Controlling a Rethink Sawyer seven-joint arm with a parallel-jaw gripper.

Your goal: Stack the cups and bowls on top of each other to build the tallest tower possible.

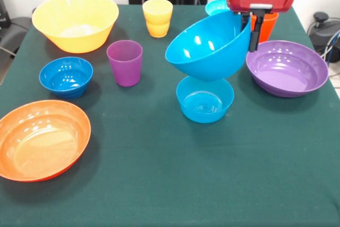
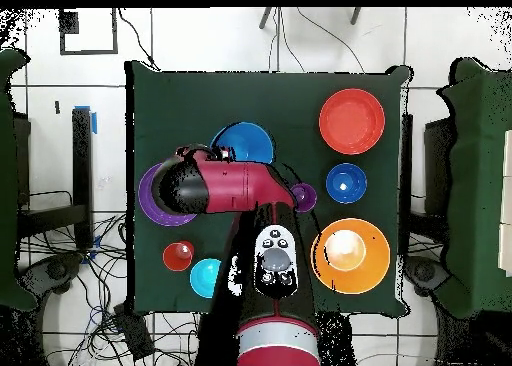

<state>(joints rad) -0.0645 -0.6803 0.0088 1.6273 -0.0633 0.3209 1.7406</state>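
The dark green table (image 1: 159, 184) fills most of what I see, its near right part bare. Beyond its edges the overhead view shows pale tiled floor (image 2: 300, 42) strewn with cables (image 2: 90, 312).

The large yellow bowl (image 1: 75, 22) stands at one far corner; the wide orange bowl (image 1: 40, 139) stands near the left edge, and the wide purple bowl (image 1: 287, 67) lies by the opposite edge.

My gripper (image 1: 254, 27) is clamped on the rim of a mid-blue bowl (image 1: 207, 46) — tilted, held above the second mid-blue bowl (image 1: 204, 99).

The small dark blue bowl (image 1: 66, 76) and small cyan bowl (image 1: 216, 7) stand apart. The purple cup (image 1: 125, 62) stands alone mid-table; the yellow cup (image 1: 157, 17) is behind it; the orange cup (image 1: 265, 25) is half hidden behind my gripper.
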